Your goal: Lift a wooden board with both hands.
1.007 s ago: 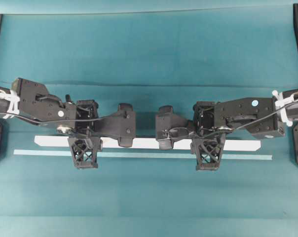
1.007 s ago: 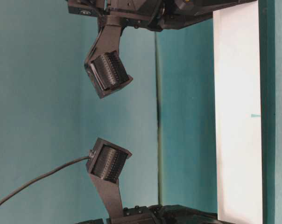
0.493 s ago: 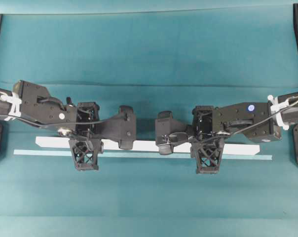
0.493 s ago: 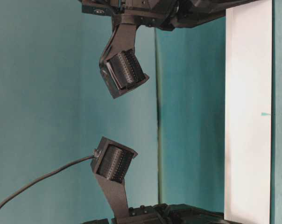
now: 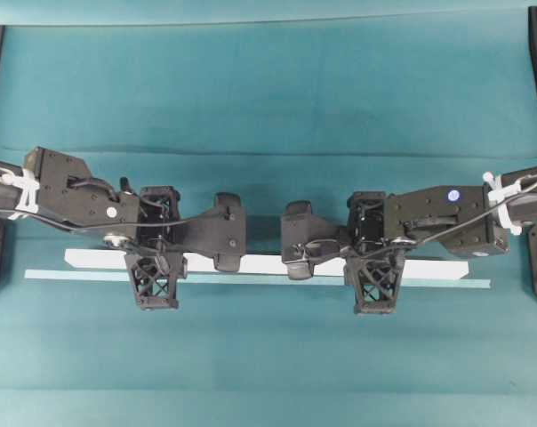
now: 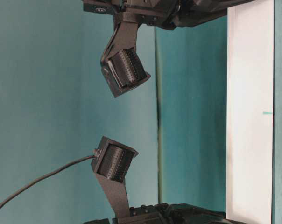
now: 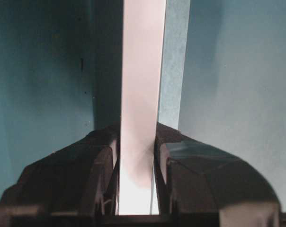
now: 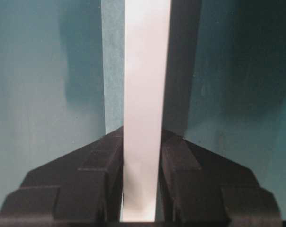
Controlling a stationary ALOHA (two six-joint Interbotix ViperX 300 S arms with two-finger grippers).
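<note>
Gripping: both grippers closed on the board [image 5: 268,263], one per side; lift is the step in hand, judging by the pics.
Board pos: lying across mid-table, long axis side to side in overhead view, just behind the teal strip [image 5: 251,278] and parallel to it. Can't tell if it's off the table yet.
L gripper [image 7: 136,156]: wrist view shows pads tight vs both long edges of board, no gap to speak of. Sits toward board's left end.
R gripper [image 8: 142,156]: same, fingers pressed on both edges, board runs straight out between them. Sits toward right end.
Symmetry: grips abt evenly spaced from centre, ends overhang both sides. Good for balance.
How to lift well: raise both arms together, same rate, so board stays level. If one leads, board tilts and pivots in the pads.
Spacing: keep the grippers' spacing fixed while rising; pulling apart or pushing in would slide board thru pads or bow it.
Grip force: hold firm, don't ease off. Board looks smooth and thin, so slip is the likely failure.
Strip: not gripped, lies flat beside board; shld stay down.
Table-level view: mostly arm parts and board face; adds little on contact w/ table [image 5: 268,89].
</note>
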